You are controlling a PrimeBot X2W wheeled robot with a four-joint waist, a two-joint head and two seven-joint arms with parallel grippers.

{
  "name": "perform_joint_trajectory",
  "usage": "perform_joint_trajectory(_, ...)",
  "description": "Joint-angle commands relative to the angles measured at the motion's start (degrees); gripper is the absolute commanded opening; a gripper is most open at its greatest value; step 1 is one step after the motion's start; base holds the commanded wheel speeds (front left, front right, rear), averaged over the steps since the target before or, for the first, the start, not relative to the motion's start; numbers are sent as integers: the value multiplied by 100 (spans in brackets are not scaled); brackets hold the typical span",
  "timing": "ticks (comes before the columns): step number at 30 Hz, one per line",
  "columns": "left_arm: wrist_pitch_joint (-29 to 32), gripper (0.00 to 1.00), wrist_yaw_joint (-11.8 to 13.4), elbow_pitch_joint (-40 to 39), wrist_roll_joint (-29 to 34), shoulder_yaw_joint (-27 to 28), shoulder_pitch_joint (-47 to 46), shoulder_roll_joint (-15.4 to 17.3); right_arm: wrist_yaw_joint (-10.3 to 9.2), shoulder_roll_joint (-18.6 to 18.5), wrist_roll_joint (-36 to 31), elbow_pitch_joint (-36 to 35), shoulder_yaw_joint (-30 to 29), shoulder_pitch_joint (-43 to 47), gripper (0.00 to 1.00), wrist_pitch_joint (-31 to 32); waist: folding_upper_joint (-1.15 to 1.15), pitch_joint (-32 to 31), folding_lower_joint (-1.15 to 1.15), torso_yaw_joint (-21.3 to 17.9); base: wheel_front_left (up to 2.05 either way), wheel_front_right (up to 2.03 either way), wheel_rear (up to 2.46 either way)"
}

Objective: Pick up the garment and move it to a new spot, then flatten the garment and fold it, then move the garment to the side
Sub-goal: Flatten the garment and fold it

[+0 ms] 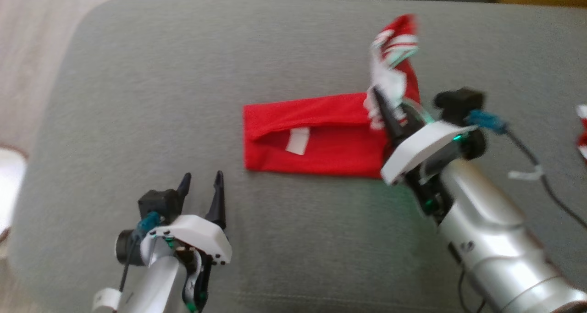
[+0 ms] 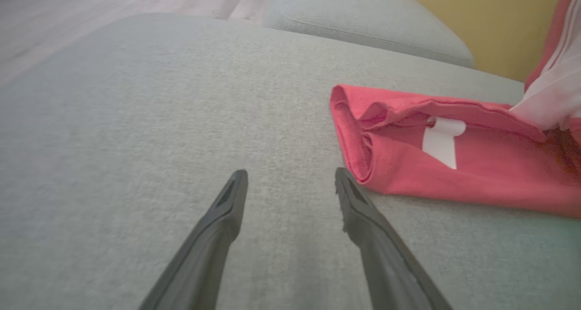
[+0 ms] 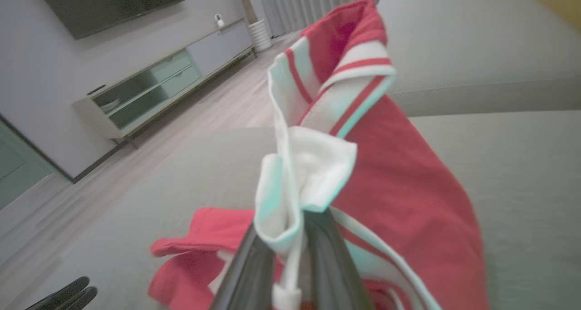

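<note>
The garment (image 1: 316, 139), a bright red jersey with a small white label, lies folded lengthwise in the middle of the grey sofa cushion (image 1: 160, 84). Its right end, with white striped trim, is lifted off the cushion. My right gripper (image 1: 383, 103) is shut on that white trim, and the right wrist view shows the cloth (image 3: 408, 196) bunched between the fingertips of this gripper (image 3: 285, 223) and standing up above them. My left gripper (image 1: 202, 180) is open and empty, low on the cushion left of the garment's folded end (image 2: 363, 142). Its fingers (image 2: 236, 196) are spread in the left wrist view.
More red-and-white cloth (image 1: 582, 129) shows at the right edge of the head view. A dark cable (image 1: 545, 175) trails from my right wrist. Wooden floor (image 1: 27, 52) lies left of the sofa, with a low TV cabinet (image 3: 150, 92) beyond it.
</note>
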Motion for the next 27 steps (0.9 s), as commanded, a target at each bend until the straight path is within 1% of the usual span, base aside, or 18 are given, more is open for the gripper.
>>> perform_joint_trajectory(1, -71, 100, 34, -151, -33, 120, -107, 69, 37, 149, 55, -214, 145, 6, 0, 30, 0, -49, 0, 316, 0, 0, 0)
perform_joint_trajectory(5, -71, 100, 51, -132, -89, -115, -59, 69, 37, 317, 83, -171, 394, -2, 0, 144, 0, -80, 0, 799, 0, 0, 0)
perform_joint_trajectory(9, -71, 100, 56, -93, -130, -315, -34, 69, 37, 455, 99, 95, 476, -97, 0, 105, 0, -87, 0, 1135, 0, 0, 0)
perform_joint_trajectory(10, -71, 100, 67, -92, -144, -346, -39, 69, 37, 477, 103, 181, 483, -136, 35, 81, 0, -80, 0, 1181, 0, 0, 0)
perform_joint_trajectory(11, -71, 100, 86, -99, -165, -366, -45, 69, 37, 493, 117, 244, 476, -181, 100, 14, 0, -76, 0, 1205, 0, 0, 0)
perform_joint_trajectory(14, -71, 100, 149, -133, -204, -395, -58, 69, 37, 513, 112, 401, 393, -313, 100, -316, 0, -73, 0, 1170, 0, 0, 0)
perform_joint_trajectory(16, -71, 100, 190, -161, -196, -358, -67, 69, 37, 516, 107, 456, 306, -370, 100, -529, 0, -82, 0, 1047, 0, 0, 0)
perform_joint_trajectory(18, -71, 100, 221, -207, -157, -287, -73, 69, 37, 517, -60, 601, 81, -427, 100, -690, 0, -100, 0, 877, 0, 0, 0)
perform_joint_trajectory(20, -71, 100, 244, -256, -129, -195, -87, 69, 37, 512, -287, 757, -262, -440, 100, -763, 0, -100, 0, 690, 0, 0, 0)
perform_joint_trajectory(22, -71, 100, 269, -308, -66, -83, -115, 69, 37, 457, -531, 818, -723, -408, 100, -783, 0, -89, 0, 490, 0, 0, 0)
perform_joint_trajectory(24, -71, 100, 284, -352, -19, 62, -124, 69, 37, 406, -848, 711, -1229, -266, 100, -787, 0, -89, 0, 293, 0, 0, 0)
perform_joint_trajectory(27, -71, 100, 286, -437, 110, 258, -106, 69, 37, 405, -1348, 510, -1835, 57, 100, -788, 0, -103, 0, 3, 0, 0, 0)
